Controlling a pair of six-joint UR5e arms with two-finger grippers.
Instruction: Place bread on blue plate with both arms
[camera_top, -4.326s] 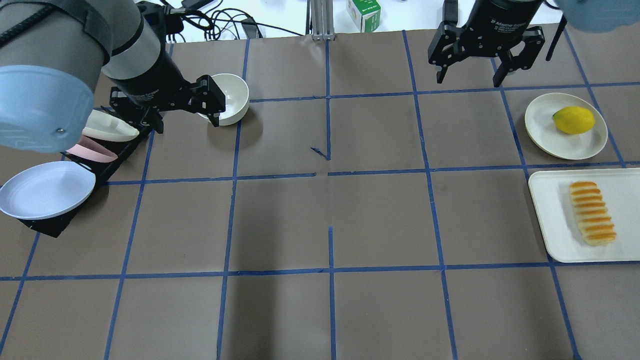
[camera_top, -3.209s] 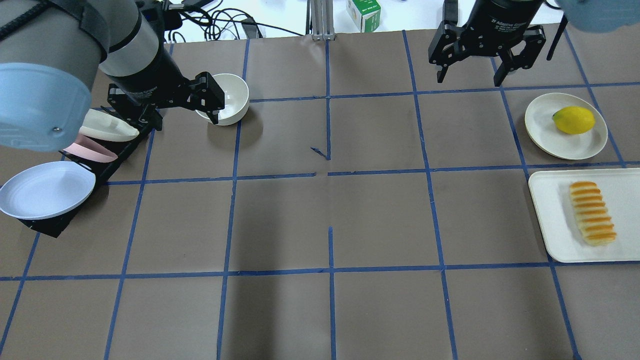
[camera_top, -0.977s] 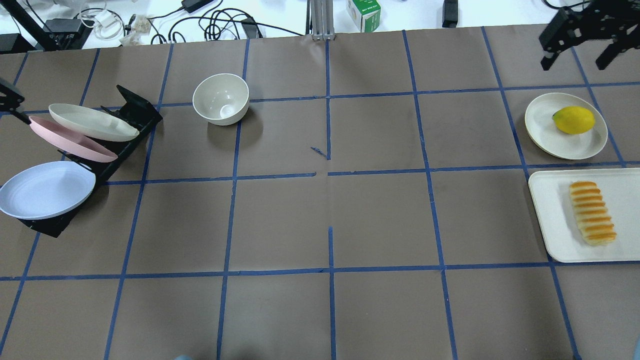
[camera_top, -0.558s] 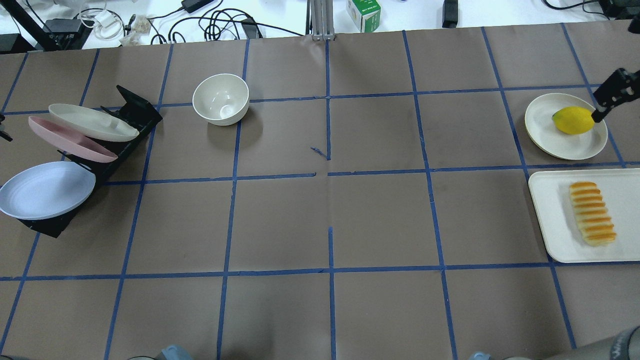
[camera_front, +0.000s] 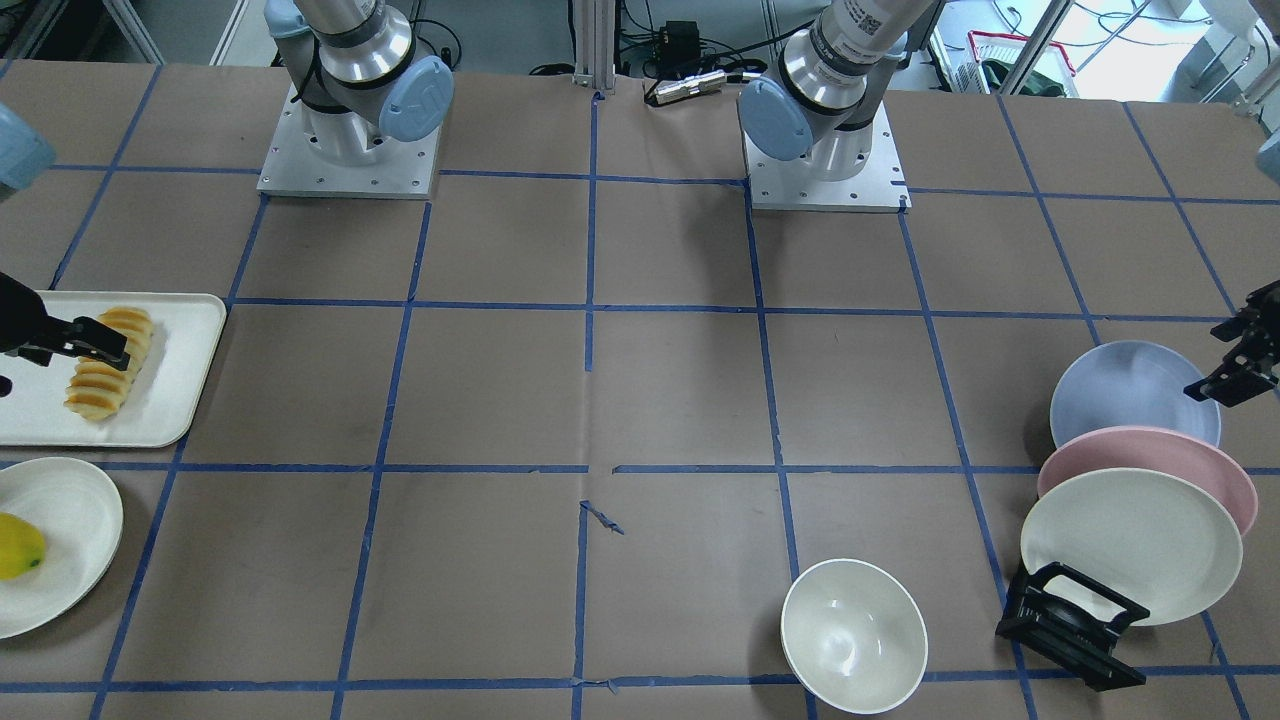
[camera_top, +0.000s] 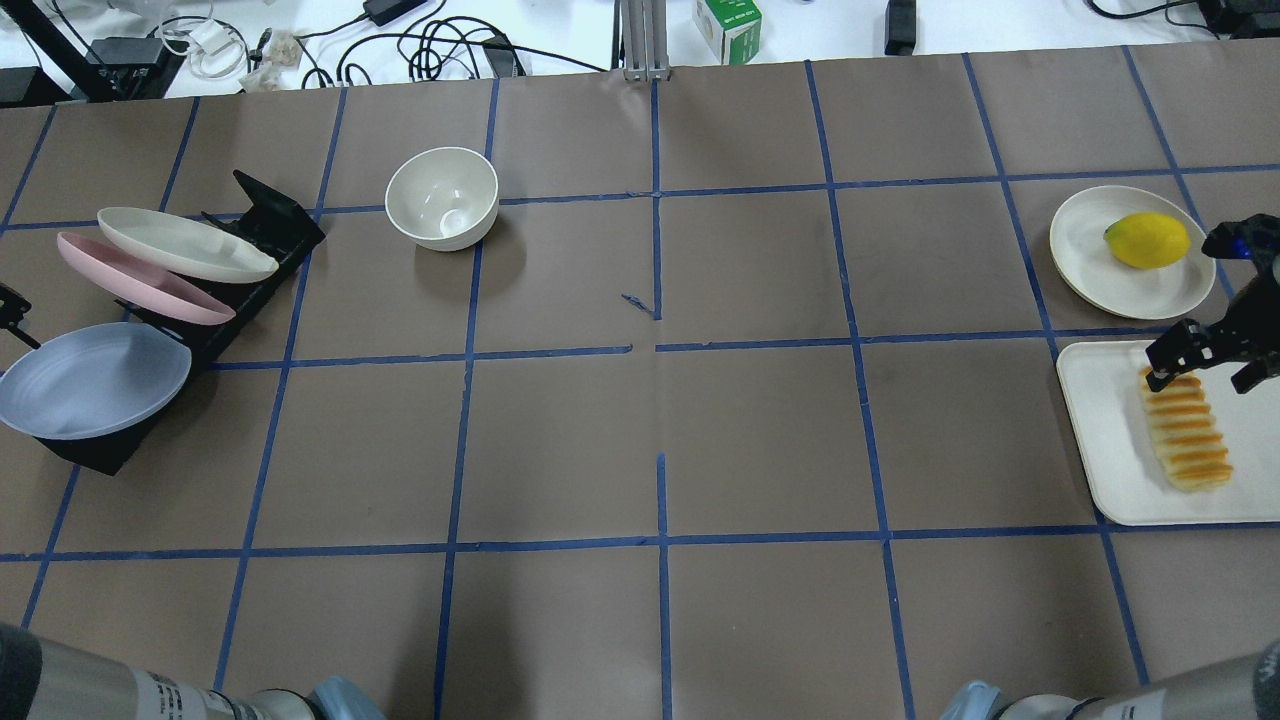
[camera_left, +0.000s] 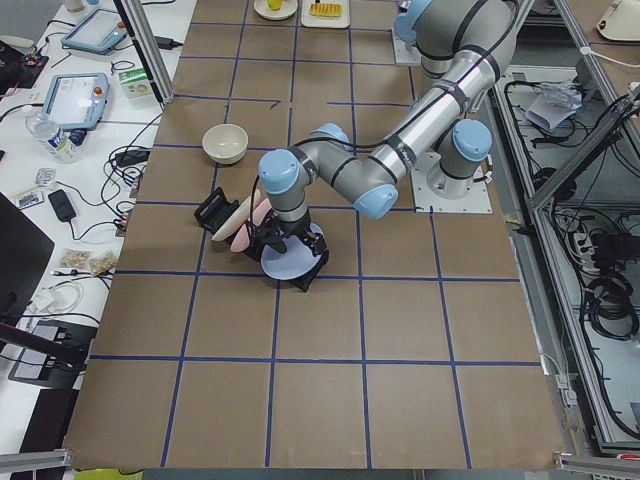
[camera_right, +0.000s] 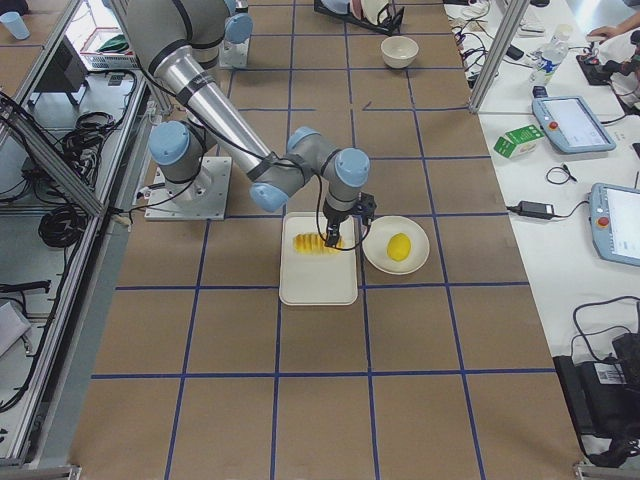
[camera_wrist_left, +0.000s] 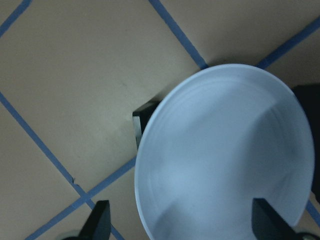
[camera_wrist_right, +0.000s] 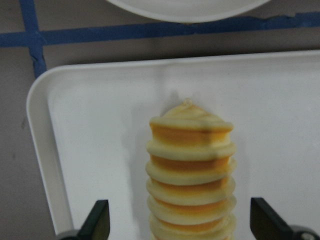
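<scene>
1. Fingers (camera_wrist_right: 98, 222) of the right gripper (camera_top: 1207, 368) stand spread wide and grasp nothing. They straddle one end of the bread (camera_top: 1185, 430) without touching it.
2. On the left gripper (camera_wrist_left: 181, 225) the fingers are likewise released and wide apart, one on either side of the rim of the blue plate (camera_top: 95, 380). Whether they touch it I cannot tell.
3. The bread lies on a cream-white rectangular tray (camera_top: 1110, 450) at the counter's right edge. The blue plate leans in a black rack (camera_top: 270, 215) at the left edge, in the slot closest to the robot's edge.
4. Brown paper (camera_top: 760, 440) covers the counter, and blue tape (camera_top: 660, 545) divides it into a grid of squares.
5. Beyond the far edge runs a white bench with black cables (camera_top: 440, 45), a green-and-white carton (camera_top: 727, 28) and an aluminium post (camera_top: 640, 40).
6. Two arms work here, the right arm (camera_front: 350, 60) and the left arm (camera_front: 840, 70), each bolted to a metal base plate at the robot's edge.
7. Four plates in all: three in the rack, namely the blue one, a pink plate (camera_top: 130, 280) and a cream plate (camera_top: 180, 243), and one round cream plate (camera_top: 1085, 260) flat by the right edge, beyond the tray.
8. One lemon (camera_top: 1147, 240) sits on that flat plate.
9. One cream bowl (camera_top: 442, 197) stands upright towards the far left corner, apart from the rack.
10. One loaf, one tray, one rack.
</scene>
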